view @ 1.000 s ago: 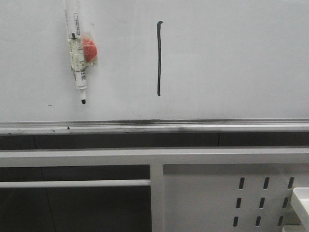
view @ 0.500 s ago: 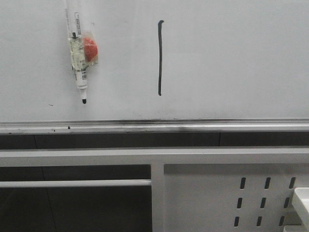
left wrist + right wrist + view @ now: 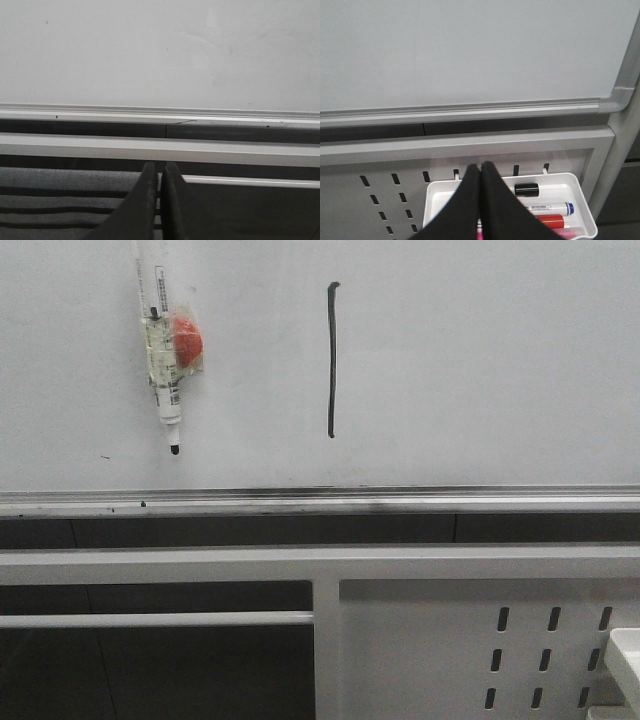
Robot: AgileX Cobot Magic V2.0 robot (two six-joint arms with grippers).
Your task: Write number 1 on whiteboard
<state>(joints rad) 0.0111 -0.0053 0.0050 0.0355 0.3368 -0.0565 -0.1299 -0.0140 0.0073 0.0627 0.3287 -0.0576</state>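
The number 1 [image 3: 331, 360] is a thin black vertical stroke with a small hook at its top, drawn on the whiteboard [image 3: 480, 360]. A white marker [image 3: 162, 370] with a black tip hangs on the board to the left of the stroke, taped to a red round magnet [image 3: 187, 342]. Neither gripper shows in the front view. My left gripper [image 3: 160, 167] is shut and empty, below the board's silver rail [image 3: 160, 111]. My right gripper [image 3: 480, 167] is shut and empty, above a white tray [image 3: 585, 200] near the board's right corner.
The white tray holds a black cap [image 3: 527, 189], a white marker with a blue cap [image 3: 550, 207] and a red marker [image 3: 551, 220]. It hangs on a white perforated metal panel [image 3: 560, 640]. A grey frame bar [image 3: 160, 565] runs below the rail.
The view has shifted very slightly; the stroke and marker sit a few pixels further right. Nothing else has moved.
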